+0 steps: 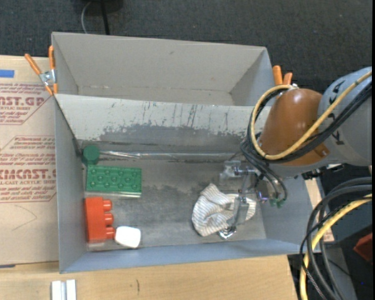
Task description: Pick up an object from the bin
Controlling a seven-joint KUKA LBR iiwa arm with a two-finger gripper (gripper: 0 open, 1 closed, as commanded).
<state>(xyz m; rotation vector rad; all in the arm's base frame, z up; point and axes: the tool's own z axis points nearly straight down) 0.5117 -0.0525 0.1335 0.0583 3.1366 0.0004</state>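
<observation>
- Toys sat well apart from the gripper (232,229), toward view-left: green brick plate (113,181), orange block (98,219), white block (127,236).
- Crumpled pale cloth (207,214) lay under the gripper, unlifted; whether the gripper was open or closed could not be told.

The bin (169,189) is carrying five loose things on its scuffed grey floor. Four are lying along the left wall: a green peg (90,153) at the back, a flat studded green brick (112,181) just in front of it, an orange block (98,219) nearer the front wall, and a white piece (127,237) touching the block's front right corner. A crumpled striped cloth (212,214) is lying well apart from them, toward the front right corner. Scratches are showing on the back wall.
</observation>
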